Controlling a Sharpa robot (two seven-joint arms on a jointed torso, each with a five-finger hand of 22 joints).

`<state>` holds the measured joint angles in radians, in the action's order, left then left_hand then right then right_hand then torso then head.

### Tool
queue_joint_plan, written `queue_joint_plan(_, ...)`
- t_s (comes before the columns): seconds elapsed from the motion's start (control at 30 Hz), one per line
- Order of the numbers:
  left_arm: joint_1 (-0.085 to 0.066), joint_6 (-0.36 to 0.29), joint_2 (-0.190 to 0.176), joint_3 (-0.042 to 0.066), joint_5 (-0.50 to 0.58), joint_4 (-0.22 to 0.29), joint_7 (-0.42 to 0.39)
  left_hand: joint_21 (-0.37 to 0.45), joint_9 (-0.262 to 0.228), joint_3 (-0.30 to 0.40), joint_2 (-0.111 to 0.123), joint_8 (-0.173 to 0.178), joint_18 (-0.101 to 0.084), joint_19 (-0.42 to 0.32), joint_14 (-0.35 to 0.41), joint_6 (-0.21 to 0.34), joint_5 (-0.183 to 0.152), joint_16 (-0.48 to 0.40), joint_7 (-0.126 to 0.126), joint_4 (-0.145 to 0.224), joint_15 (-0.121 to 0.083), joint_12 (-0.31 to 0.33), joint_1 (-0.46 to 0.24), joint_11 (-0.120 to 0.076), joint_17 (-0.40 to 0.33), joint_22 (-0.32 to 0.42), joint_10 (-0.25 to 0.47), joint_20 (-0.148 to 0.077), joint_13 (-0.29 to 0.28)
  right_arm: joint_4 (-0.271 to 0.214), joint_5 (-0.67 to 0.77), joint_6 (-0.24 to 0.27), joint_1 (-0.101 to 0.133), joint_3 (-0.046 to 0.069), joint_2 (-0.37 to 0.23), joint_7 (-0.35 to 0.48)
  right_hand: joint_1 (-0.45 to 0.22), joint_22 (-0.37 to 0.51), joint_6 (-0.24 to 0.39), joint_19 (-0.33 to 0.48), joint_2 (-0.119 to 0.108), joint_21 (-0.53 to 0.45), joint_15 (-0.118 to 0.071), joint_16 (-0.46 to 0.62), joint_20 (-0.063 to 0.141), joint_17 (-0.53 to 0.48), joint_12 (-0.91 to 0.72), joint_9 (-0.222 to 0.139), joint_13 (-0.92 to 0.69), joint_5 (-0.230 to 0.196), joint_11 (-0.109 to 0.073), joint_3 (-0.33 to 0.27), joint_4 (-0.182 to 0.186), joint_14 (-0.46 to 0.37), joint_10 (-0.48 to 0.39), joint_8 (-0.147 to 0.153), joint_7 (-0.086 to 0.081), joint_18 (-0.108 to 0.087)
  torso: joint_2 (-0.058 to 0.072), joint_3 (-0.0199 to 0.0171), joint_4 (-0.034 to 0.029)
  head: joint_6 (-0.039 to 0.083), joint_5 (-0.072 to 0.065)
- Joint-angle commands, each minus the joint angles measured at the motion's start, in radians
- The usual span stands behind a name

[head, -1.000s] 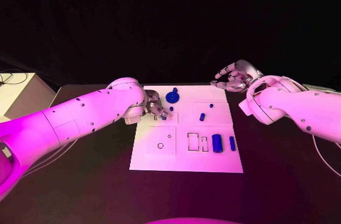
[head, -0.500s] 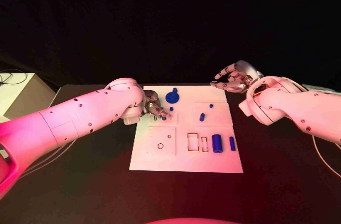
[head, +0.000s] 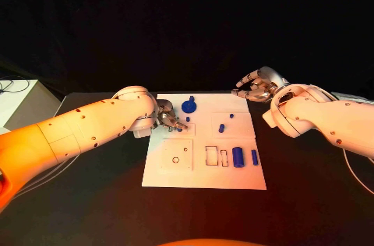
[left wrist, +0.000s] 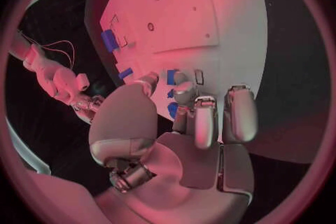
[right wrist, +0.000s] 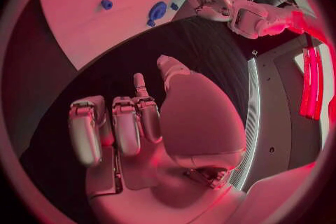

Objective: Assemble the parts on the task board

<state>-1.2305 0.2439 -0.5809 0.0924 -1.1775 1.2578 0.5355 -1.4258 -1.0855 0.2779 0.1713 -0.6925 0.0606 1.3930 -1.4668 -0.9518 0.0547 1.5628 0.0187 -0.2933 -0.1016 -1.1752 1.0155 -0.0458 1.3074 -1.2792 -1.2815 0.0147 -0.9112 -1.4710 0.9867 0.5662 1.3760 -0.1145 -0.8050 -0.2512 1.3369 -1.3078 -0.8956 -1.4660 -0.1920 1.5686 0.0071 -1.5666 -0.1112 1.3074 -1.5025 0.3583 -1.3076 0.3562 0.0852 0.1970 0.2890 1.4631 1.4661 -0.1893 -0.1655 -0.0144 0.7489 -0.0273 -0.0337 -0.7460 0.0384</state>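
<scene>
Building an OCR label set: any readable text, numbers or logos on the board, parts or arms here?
None readable.
The task board carries only outlined shapes and holes, no lettering.
The blue parts are unmarked.
The arms and hands, left hand and right hand, show no legible marks.

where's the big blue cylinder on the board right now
In the head view the big blue cylinder lies on the board's near right part, between a small rectangular outline and a thinner blue peg.
</scene>
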Motion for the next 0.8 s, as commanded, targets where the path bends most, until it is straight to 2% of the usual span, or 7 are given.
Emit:
queue_joint_plan(0.03, 0.003, -0.03, -0.01, 0.0, 0.013, 0.014, -0.009, 0.018, 0.007, -0.023, -0.011, 0.024, 0.011, -0.022, -0.088, 0.031, -0.004, -0.02, 0.011, 0.001, 0.012, 0.023, 0.0, 0.009, 0.221, 0.026, 0.033, 0.005, 0.032, -0.002, 0.007, 0.0, -0.002, 0.0, -0.001, 0.011, -0.009, -0.263, 0.008, -0.105, -0.001, 0.002, 0.003, -0.004, -0.001, 0.263, 0.003, -0.001, -0.186, 0.005, 0.0, -0.006, 0.001, 0.108, 0.023, -0.002, -0.002, 0.014, -0.001, -0.0009, -0.0005, 0.0, 0.0)
queue_joint_plan(0.13, 0.006, -0.054, -0.023, 0.0, 0.029, 0.026, -0.012, 0.023, 0.032, -0.044, -0.022, 0.06, 0.012, -0.027, -0.086, 0.055, -0.004, -0.022, 0.026, 0.001, 0.024, 0.026, 0.02, 0.023, 0.217, 0.032, 0.051, 0.014, 0.04, -0.003, 0.007, 0.0, -0.003, 0.0, -0.003, 0.011, -0.009, -0.263, 0.008, -0.105, -0.001, 0.002, 0.003, -0.004, -0.001, 0.263, 0.003, -0.001, -0.186, 0.005, 0.0, -0.006, 0.001, 0.108, 0.023, -0.002, -0.002, 0.014, -0.001, -0.0008, -0.0009, 0.0, -0.001)
queue_joint_plan(0.17, 0.007, -0.062, -0.028, 0.0, 0.036, 0.031, -0.013, 0.023, 0.056, -0.061, -0.029, 0.091, 0.012, -0.025, -0.087, 0.068, -0.004, -0.021, 0.036, 0.001, 0.032, 0.023, 0.033, 0.032, 0.219, 0.029, 0.056, 0.02, 0.039, -0.004, 0.007, 0.0, -0.003, 0.0, -0.004, 0.011, -0.009, -0.263, 0.008, -0.105, -0.001, 0.002, 0.003, -0.004, -0.001, 0.263, 0.003, -0.001, -0.186, 0.005, 0.0, -0.006, 0.001, 0.108, 0.023, -0.002, -0.002, 0.014, -0.001, -0.0003, -0.0015, 0.0, -0.001)
queue_joint_plan(0.4, 0.013, -0.086, -0.041, 0.0, 0.053, 0.045, -0.015, 0.022, 0.08, -0.08, -0.038, 0.115, 0.012, -0.024, -0.087, 0.067, -0.003, -0.02, 0.043, 0.001, 0.038, 0.018, 0.047, 0.038, 0.22, 0.027, 0.059, 0.026, 0.038, -0.005, 0.007, 0.0, -0.006, 0.0, -0.006, 0.011, -0.01, -0.263, 0.009, -0.105, -0.001, 0.002, 0.003, -0.004, -0.001, 0.263, 0.002, -0.001, -0.187, 0.005, 0.0, -0.006, 0.001, 0.108, 0.023, -0.002, -0.002, 0.014, -0.001, -0.0013, -0.0004, 0.0, 0.0)
queue_joint_plan(0.5, 0.015, -0.11, -0.043, 0.0, 0.069, 0.047, -0.016, 0.023, 0.117, -0.094, -0.058, 0.162, 0.012, -0.025, -0.086, 0.084, -0.002, -0.021, 0.058, 0.002, 0.048, 0.023, 0.077, 0.051, 0.218, 0.028, 0.074, 0.035, 0.052, -0.005, 0.007, 0.001, -0.007, 0.0, -0.006, 0.011, -0.01, -0.263, 0.009, -0.105, -0.001, 0.002, 0.003, -0.004, -0.001, 0.263, 0.002, -0.001, -0.187, 0.005, 0.0, -0.006, 0.001, 0.108, 0.023, -0.002, -0.002, 0.014, -0.001, -0.001, 0.0004, 0.0, 0.0)
queue_joint_plan(0.57, 0.017, -0.129, -0.045, 0.0, 0.084, 0.049, -0.018, 0.027, 0.15, -0.092, -0.074, 0.2, 0.014, -0.03, -0.084, 0.097, -0.001, -0.023, 0.071, 0.002, 0.058, 0.05, 0.108, 0.062, 0.214, 0.033, 0.108, 0.043, 0.096, -0.005, 0.007, 0.002, -0.007, 0.0, -0.006, 0.011, -0.01, -0.263, 0.009, -0.105, -0.001, 0.002, 0.003, -0.004, -0.001, 0.263, 0.002, -0.001, -0.187, 0.005, 0.0, -0.006, 0.001, 0.108, 0.023, -0.002, -0.002, 0.014, -0.001, -0.0011, 0.0002, 0.0, 0.001)
queue_joint_plan(0.8, 0.03, -0.187, -0.055, 0.0, 0.129, 0.066, -0.025, 0.035, 0.188, -0.071, -0.083, 0.232, 0.017, -0.039, -0.081, 0.095, -0.001, -0.027, 0.081, 0.003, 0.068, 0.066, 0.15, 0.072, 0.207, 0.045, 0.134, 0.054, 0.123, -0.005, 0.007, 0.004, -0.008, 0.0, -0.007, 0.01, -0.01, -0.263, 0.01, -0.105, 0.0, 0.002, 0.003, -0.004, -0.001, 0.263, 0.003, -0.001, -0.186, 0.005, 0.0, -0.007, 0.001, 0.108, 0.022, -0.002, -0.002, 0.014, -0.002, -0.0014, -0.001, 0.001, 0.0)
